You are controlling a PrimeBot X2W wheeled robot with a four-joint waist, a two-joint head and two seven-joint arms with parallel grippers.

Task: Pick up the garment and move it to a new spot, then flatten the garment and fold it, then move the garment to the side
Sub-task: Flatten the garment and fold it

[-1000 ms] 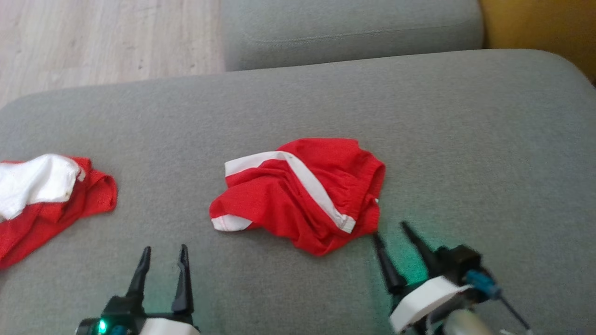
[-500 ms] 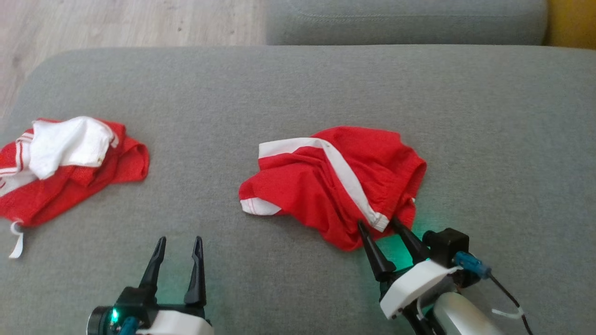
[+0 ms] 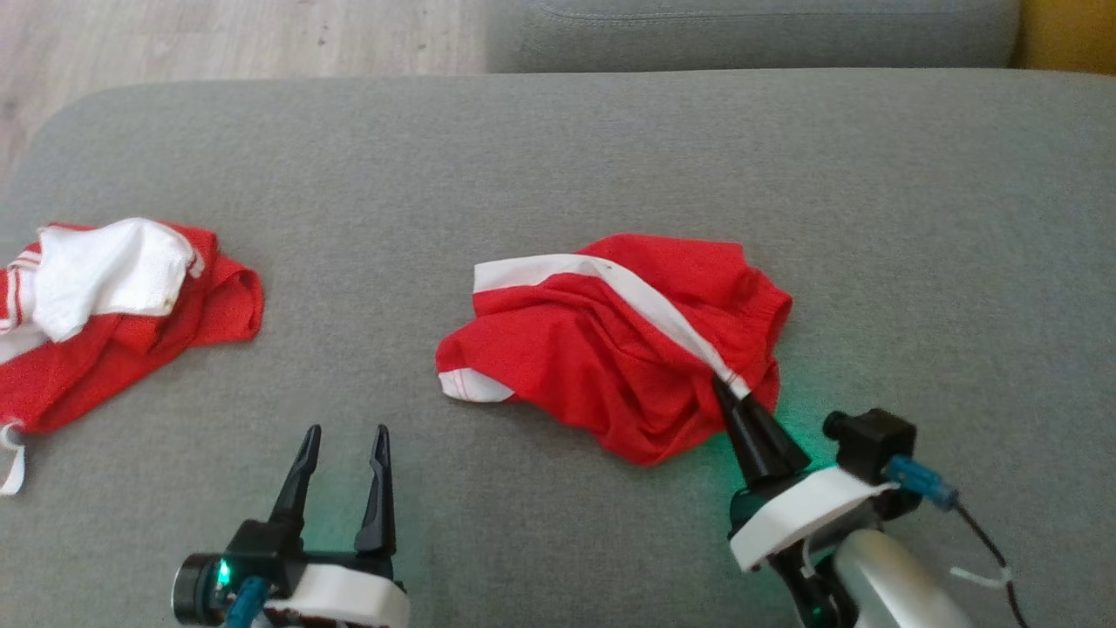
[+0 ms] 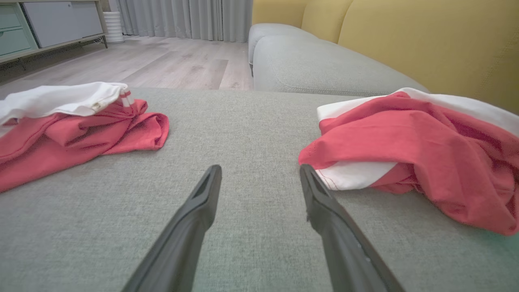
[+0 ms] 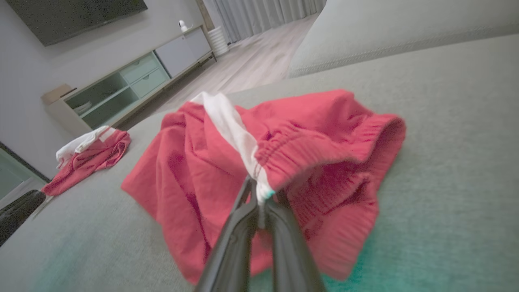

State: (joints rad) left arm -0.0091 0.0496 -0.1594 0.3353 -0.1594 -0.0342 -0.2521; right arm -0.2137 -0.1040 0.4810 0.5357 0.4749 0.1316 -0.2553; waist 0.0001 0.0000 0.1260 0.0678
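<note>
**Right claw pinching shorts at their near right corner**

Right claw: jaws pressed together on the shorts, pinching the cloth where the white stripe ends beside the gathered waistband. The right wrist view confirms fabric caught between the tips.

Location of item: the shorts lie crumpled at the middle of the grey sofa seat, resting on it and not yet lifted. From my right claw, nearly all of the garment lies ahead and to the left. Only a small fold sits to the right of the tips. Its long axis runs across the seat, left to right, from the white-hemmed leg corner to the waistband end.

Left claw: spread, holding nothing, low over bare seat. The white-hemmed leg corner lies ahead and to its right, near but not touching.

Finding: my right arm is the nearer one and has the only grip. I judge the pick-up to be the step in hand. A lift from this single corner would likely leave the rest hanging below the grip. A second red-and-white pile lies well apart at the far left, and any new spot should keep away from it.
</note>
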